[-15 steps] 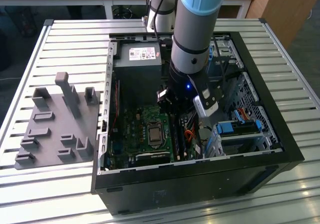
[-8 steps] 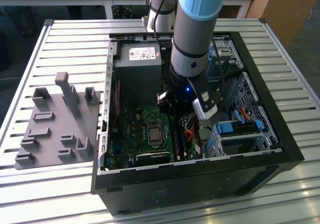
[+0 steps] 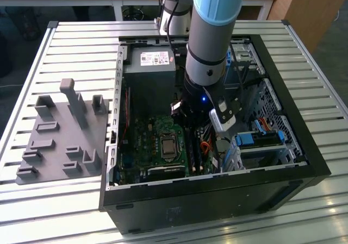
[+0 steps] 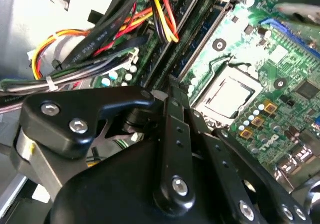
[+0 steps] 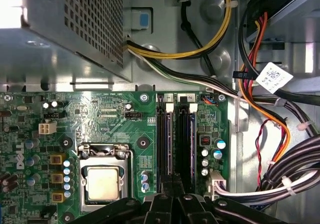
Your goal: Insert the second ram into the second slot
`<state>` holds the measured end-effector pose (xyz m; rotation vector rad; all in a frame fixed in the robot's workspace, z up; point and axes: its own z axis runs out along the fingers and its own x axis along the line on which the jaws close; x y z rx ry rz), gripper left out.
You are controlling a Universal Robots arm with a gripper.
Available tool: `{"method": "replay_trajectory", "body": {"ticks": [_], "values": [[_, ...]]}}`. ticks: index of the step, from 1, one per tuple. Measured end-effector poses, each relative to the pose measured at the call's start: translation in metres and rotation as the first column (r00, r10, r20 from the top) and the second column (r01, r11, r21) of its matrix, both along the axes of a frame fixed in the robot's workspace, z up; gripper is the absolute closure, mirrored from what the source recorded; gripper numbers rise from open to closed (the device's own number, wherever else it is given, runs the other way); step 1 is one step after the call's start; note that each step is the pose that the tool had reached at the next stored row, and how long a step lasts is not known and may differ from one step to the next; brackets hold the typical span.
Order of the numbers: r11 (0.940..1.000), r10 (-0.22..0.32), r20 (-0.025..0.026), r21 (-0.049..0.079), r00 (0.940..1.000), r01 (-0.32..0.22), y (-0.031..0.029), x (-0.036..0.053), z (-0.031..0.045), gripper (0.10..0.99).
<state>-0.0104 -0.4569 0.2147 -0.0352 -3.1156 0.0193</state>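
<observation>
My gripper (image 3: 197,125) reaches down into the open computer case (image 3: 304,162), just above the green motherboard (image 3: 157,146). Two long memory slots run side by side in the first wrist view. The second ram (image 5: 191,134), a thin stick with a blue edge, stands in the slot nearer the cable bundle; it appears as a dark strip (image 4: 200,38) in the second wrist view. The other slot (image 5: 165,134) lies beside it, toward the processor socket (image 5: 102,181). My gripper (image 5: 172,183) hangs over one end of both slots, its fingers (image 4: 172,87) pressed together with nothing visibly between them.
Bundled cables (image 5: 290,169) crowd the side of the slots away from the socket. The power supply (image 3: 149,64) fills the case's far end and a drive bay (image 3: 261,138) the exterior view's right. A grey fixture (image 3: 60,135) lies outside the case.
</observation>
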Motion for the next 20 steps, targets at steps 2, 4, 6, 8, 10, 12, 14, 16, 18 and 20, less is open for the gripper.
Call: {"method": "replay_trajectory", "body": {"ticks": [2, 4, 6, 8, 10, 12, 14, 16, 18, 20], "values": [[1.0000, 0.000, 0.0001, 0.000, 1.0000, 0.000, 0.0001, 0.0000, -0.0003, 0.980], [1.0000, 0.000, 0.0001, 0.000, 1.0000, 0.000, 0.0001, 0.0000, 0.0001, 0.980], [1.0000, 0.000, 0.0007, 0.002, 1.0000, 0.000, 0.0002, 0.0001, 0.0015, 0.980], [1.0000, 0.000, 0.0013, 0.004, 1.0000, 0.000, 0.0004, 0.0001, 0.0039, 0.980], [1.0000, 0.000, 0.0003, 0.003, 1.0000, 0.000, 0.0000, 0.0000, 0.0092, 0.980], [1.0000, 0.000, 0.0004, 0.003, 1.0000, 0.000, 0.0001, 0.0000, 0.0124, 0.980], [1.0000, 0.000, 0.0003, 0.003, 1.0000, 0.000, 0.0000, 0.0000, 0.0140, 0.980], [1.0000, 0.000, 0.0004, 0.003, 1.0000, 0.000, 0.0001, 0.0000, 0.0151, 0.980], [1.0000, 0.000, 0.0003, 0.003, 1.0000, 0.000, 0.0001, 0.0000, 0.0160, 0.980], [1.0000, 0.000, 0.0003, 0.003, 1.0000, 0.000, 0.0000, 0.0000, 0.0173, 0.980]]}}
